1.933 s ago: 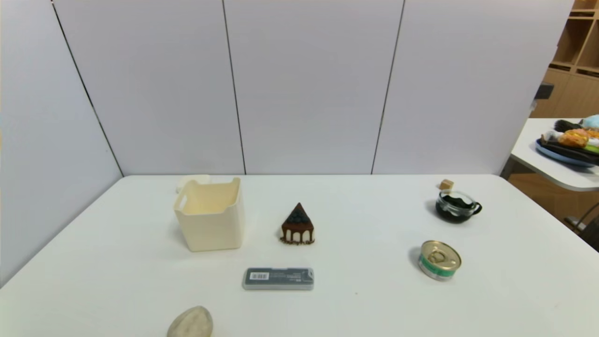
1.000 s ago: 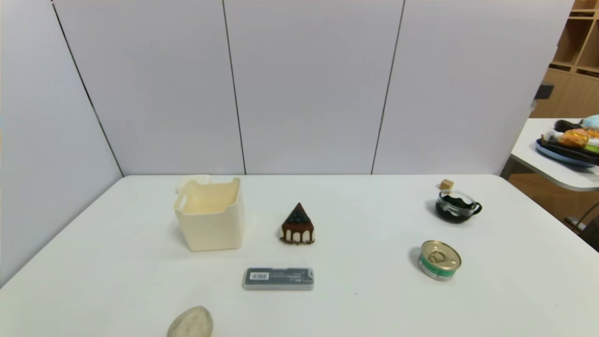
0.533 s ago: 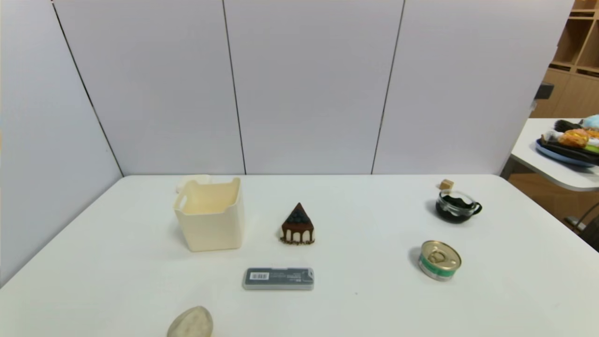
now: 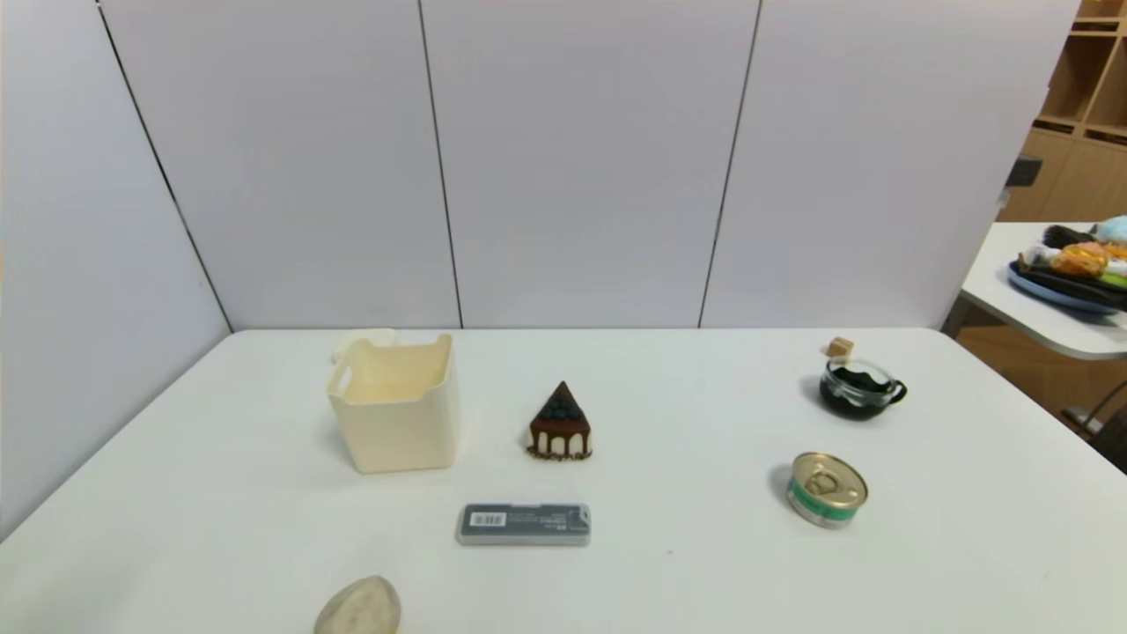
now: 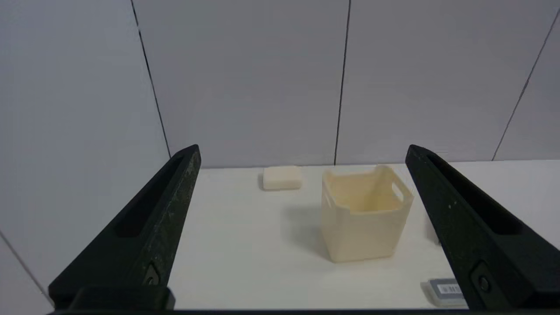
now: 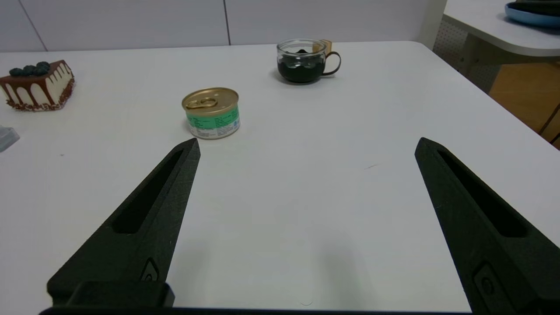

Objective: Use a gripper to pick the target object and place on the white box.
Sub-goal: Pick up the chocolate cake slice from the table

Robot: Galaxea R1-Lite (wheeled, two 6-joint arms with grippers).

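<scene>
The target object, a small triangular cake slice (image 4: 560, 425) with a dark chocolate top and white sides, sits mid-table, right of the white box (image 4: 396, 402), an open cream bin. The right wrist view also catches the cake slice (image 6: 37, 86) far off. The white box (image 5: 365, 212) lies ahead of my left gripper (image 5: 302, 153), which is open and empty, well short of it. My right gripper (image 6: 306, 146) is open and empty too, above bare table near the front right. Neither arm shows in the head view.
A grey rectangular case (image 4: 524, 524) lies in front of the cake. A green-labelled tin (image 4: 826, 490) and a glass cup of dark stuff (image 4: 858, 388) stand at the right. A pale stone (image 4: 359, 608) is at the front edge; a cream block (image 5: 282, 177) lies behind the bin.
</scene>
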